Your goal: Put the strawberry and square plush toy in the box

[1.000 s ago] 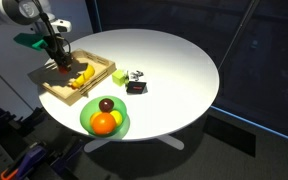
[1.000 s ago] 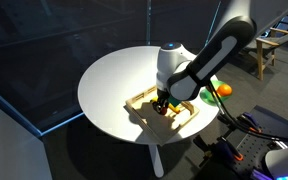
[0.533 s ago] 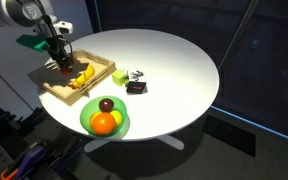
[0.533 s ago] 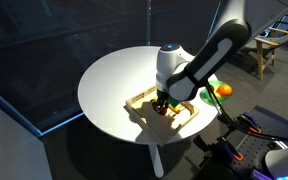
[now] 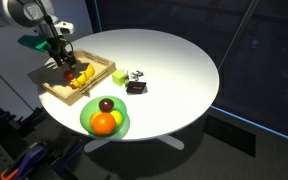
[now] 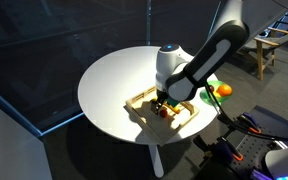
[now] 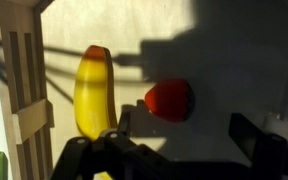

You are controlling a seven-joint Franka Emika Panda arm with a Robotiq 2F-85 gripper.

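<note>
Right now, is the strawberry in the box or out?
In. The wrist view shows the strawberry lying on the box floor beside the banana, clear of the tool.

strawberry [image 7: 170, 99] in box [image 5: 50, 88], plush toy [image 5: 136, 88] outside

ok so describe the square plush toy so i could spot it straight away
On the round white table, look just beside the light-wood box. A yellow-green cube sits there, with the square plush toy next to it. It is the small dark one, unlike the bright cube.
</note>
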